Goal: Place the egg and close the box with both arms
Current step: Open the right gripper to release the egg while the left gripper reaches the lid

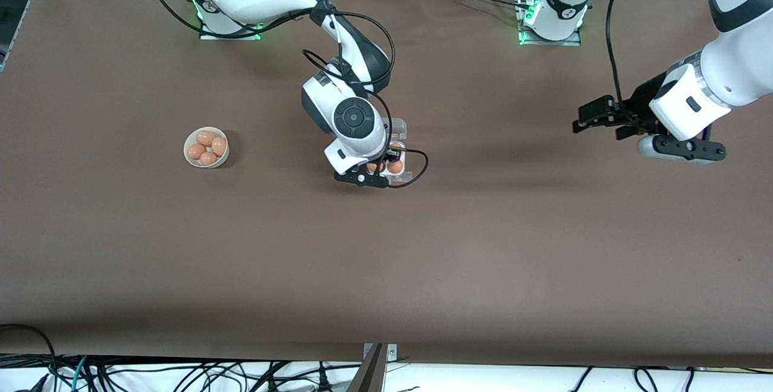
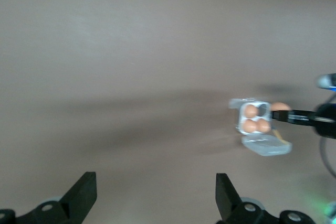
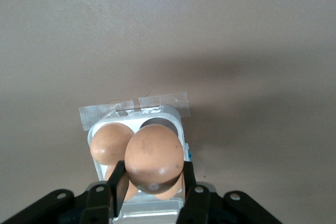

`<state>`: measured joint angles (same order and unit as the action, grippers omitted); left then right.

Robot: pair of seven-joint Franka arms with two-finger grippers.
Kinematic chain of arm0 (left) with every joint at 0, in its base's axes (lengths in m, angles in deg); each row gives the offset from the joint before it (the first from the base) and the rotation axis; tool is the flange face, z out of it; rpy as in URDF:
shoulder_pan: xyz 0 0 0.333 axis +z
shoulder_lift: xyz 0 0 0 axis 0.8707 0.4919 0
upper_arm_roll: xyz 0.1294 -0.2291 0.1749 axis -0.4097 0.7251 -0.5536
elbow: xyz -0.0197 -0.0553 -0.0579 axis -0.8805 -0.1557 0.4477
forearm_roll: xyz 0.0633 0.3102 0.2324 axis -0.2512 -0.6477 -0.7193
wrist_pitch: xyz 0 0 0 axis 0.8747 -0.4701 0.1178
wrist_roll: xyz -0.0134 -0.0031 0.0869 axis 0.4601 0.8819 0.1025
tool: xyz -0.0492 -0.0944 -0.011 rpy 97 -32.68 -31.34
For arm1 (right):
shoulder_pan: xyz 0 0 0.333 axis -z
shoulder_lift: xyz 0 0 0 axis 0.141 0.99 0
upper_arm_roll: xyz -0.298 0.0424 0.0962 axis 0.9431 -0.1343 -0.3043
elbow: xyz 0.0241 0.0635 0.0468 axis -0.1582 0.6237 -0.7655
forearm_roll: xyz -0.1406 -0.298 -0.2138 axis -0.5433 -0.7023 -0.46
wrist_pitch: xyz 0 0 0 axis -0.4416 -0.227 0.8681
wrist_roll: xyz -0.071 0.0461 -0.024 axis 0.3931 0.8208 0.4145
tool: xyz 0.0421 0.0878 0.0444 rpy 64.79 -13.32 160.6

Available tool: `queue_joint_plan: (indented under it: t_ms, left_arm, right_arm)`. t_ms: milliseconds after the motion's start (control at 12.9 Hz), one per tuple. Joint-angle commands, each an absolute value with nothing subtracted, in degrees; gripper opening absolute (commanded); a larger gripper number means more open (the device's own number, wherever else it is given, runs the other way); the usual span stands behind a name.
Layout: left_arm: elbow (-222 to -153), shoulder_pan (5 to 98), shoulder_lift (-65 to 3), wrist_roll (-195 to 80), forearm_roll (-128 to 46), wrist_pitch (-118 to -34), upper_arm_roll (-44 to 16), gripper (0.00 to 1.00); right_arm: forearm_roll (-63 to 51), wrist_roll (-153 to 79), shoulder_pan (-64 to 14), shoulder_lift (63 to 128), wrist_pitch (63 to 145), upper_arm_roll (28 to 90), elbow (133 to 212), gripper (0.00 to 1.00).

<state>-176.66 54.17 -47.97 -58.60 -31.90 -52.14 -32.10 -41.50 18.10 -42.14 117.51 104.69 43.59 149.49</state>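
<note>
Now 3 eggs (image 2: 255, 119) in box (image 2: 243, 115), 4 in bowl (image 1: 189, 157).

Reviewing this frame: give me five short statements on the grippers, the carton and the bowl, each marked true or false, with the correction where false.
1. The right gripper is shut on an egg over the box. True.
2. The left gripper holds an egg. False: it is open and empty, waiting over bare table toward the left arm's end.
3. The box's lid is shut. False: it lies open beside the tray.
4. The bowl holds four eggs. True.
5. All four cells of the box are filled. False: three eggs sit in it and one cell is empty.
</note>
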Motion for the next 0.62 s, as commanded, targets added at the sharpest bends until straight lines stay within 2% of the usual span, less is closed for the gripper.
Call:
queue_joint_plan:
  t_ms: [0,309,387,464,541]
  left_arm:
    - [-175.56,53.6,-45.76,-57.26,-26.96,-51.44,-31.9,1.0]
    - [-175.47,48.85,-42.94,-52.59,-26.33,-51.44,-31.55,1.0]
    - [-175.64,47.71,-42.5,-52.59,-26.33,-51.44,-31.55,1.0]
    - [-175.65,47.01,-41.46,-52.59,-25.81,-51.36,-31.55,1.0]
    - [-175.73,46.13,-41.1,-52.59,-25.02,-51.1,-31.55,0.98]
  right_arm:
    - [-42.68,20.33,-43.52,117.89,106.31,44.33,150.15,0.0]
    - [-44.61,21.83,-43.96,119.04,107.98,44.33,150.5,0.0]
    - [-44.53,21.83,-43.96,119.22,108.25,44.33,150.5,0.21]
    - [-44.52,21.83,-43.96,119.3,108.25,44.33,150.5,0.86]
    - [-44.52,21.92,-43.96,119.3,108.16,44.33,150.5,1.0]
